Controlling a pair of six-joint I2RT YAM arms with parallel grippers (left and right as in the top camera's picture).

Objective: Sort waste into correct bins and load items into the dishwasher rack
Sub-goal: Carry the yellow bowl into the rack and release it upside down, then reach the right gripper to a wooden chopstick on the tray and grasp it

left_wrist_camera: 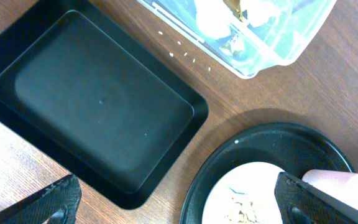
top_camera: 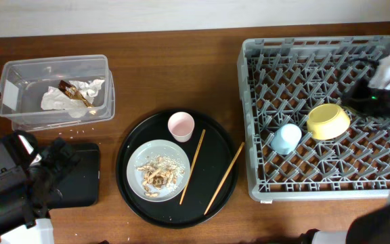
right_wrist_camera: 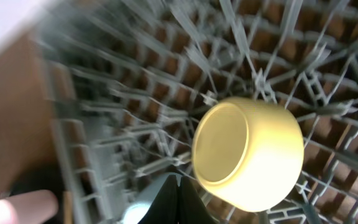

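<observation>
Since the yellow bowl leans in the rack, the closed, empty right claw beside it could tip it; left claw spread wide.

Reddish-brown wooden table, grain running left to right, filling almost the whole overhead view. Along the top edge, a narrow pale cream strip behind the tabletop; wall or floor, impossible to tell. Soft, even light from above, with only faint, short shadows on the wood. Same warm, slightly glossy wood in the left wrist view.
</observation>
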